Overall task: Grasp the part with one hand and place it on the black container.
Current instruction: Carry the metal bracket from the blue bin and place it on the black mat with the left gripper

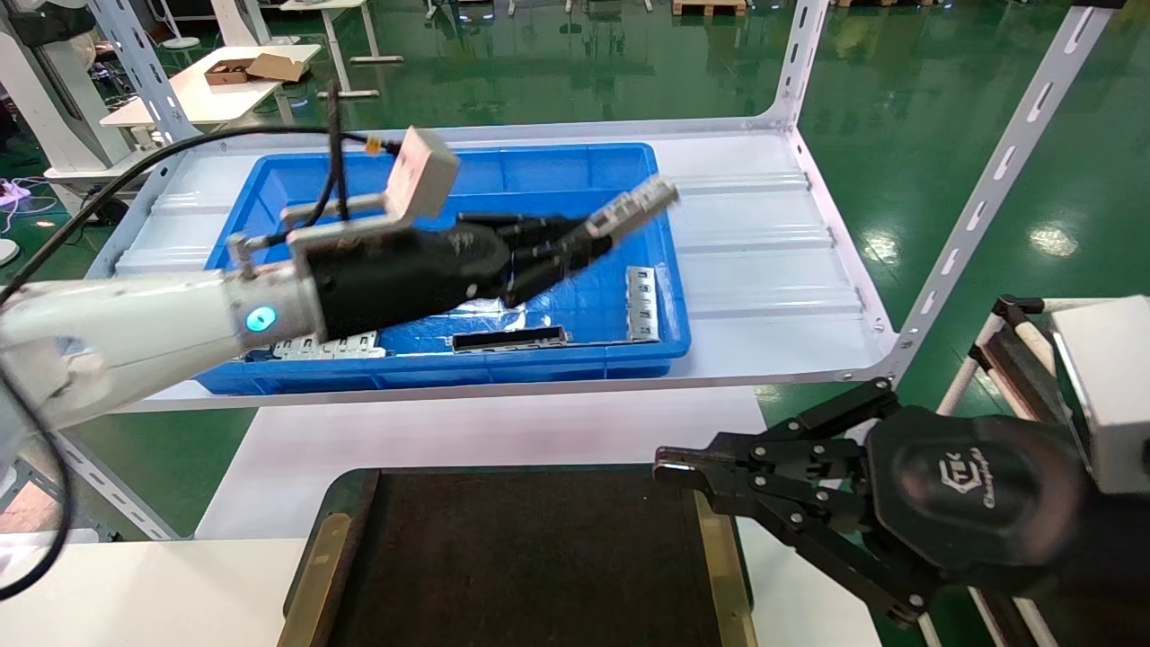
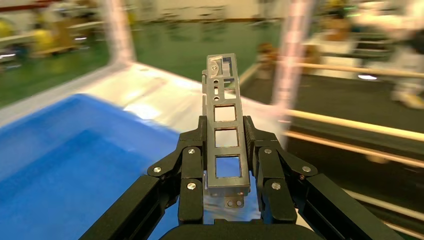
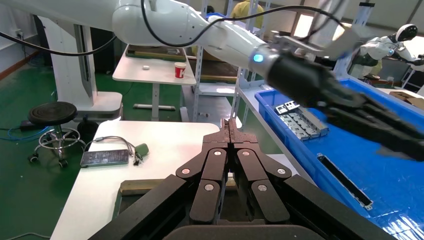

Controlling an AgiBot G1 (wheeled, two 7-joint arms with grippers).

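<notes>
The left hand (image 1: 575, 235) is raised above the blue bin (image 1: 503, 175), which sits on the white shelf (image 1: 764, 252). Its black fingers (image 2: 192, 172) are clamped on the part (image 1: 631, 205), a narrow silver-grey metal bar with a row of square cut-outs. In the left wrist view the part (image 2: 225, 135) stands between the two finger sets, gripped at its lower end, its free end projecting beyond the fingertips. The part is clear of the bin floor and held in the air over the bin's far right area.

Inside the bin lie a dark long bar (image 1: 509, 339), a grey perforated plate (image 1: 641, 304) near the right wall and further perforated plates (image 1: 328, 346) near the front wall.

The black container (image 1: 521, 557) rests on the table (image 1: 135, 589) in front of the shelf, well apart from the part.

The right hand (image 1: 669, 467) hovers at the container's right edge. In the right wrist view its fingers (image 3: 215, 170) are pressed together with nothing between them.
</notes>
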